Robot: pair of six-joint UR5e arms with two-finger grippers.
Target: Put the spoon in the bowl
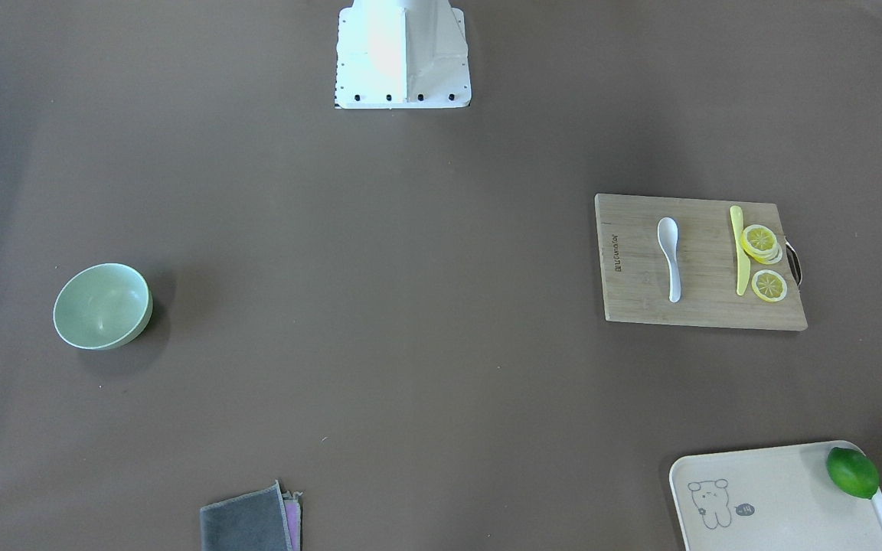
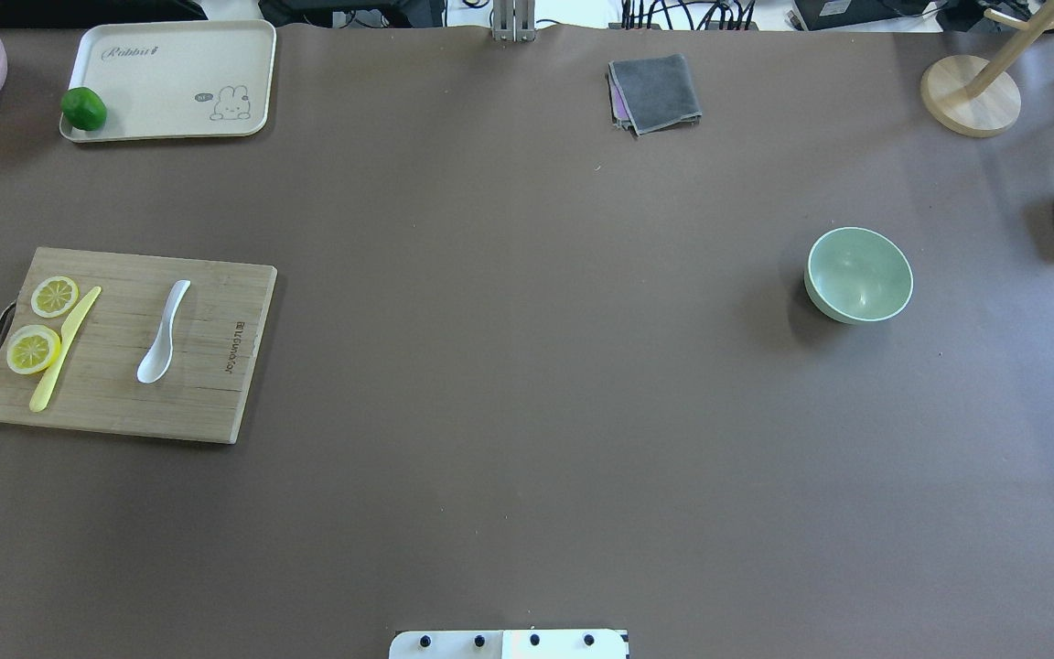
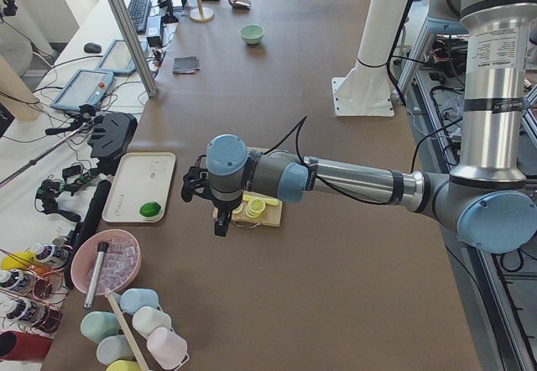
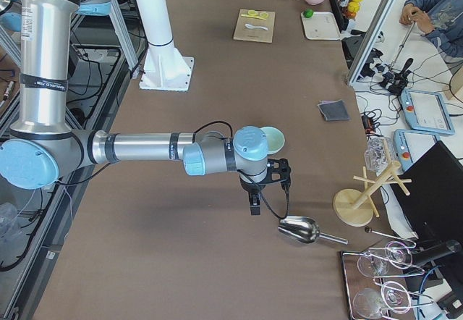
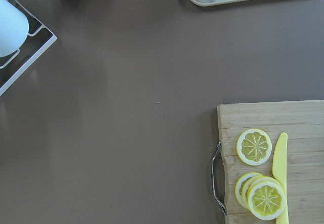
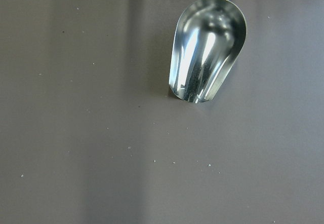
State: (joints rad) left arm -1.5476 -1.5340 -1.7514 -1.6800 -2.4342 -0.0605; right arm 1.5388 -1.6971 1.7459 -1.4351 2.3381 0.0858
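Broad bare brown counter (image 2: 527,412) lies open between the wooden cutting board (image 2: 207,384) at the robot's left and the mint-green bowl (image 2: 859,275) at its right. The white spoon (image 2: 162,334) is laid on the board, near a yellow knife (image 2: 63,350) and lemon slices (image 2: 33,349). The left pincer (image 3: 220,220) is hung above the board's handle end, the right pincer (image 4: 255,204) near a metal scoop (image 4: 298,229); both are open.

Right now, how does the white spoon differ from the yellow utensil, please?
The spoon is white with an oval scoop; the yellow utensil is slim and flat. The spoon lies alone; the yellow utensil lies beside the lemon slices. Both lie on the cutting board.
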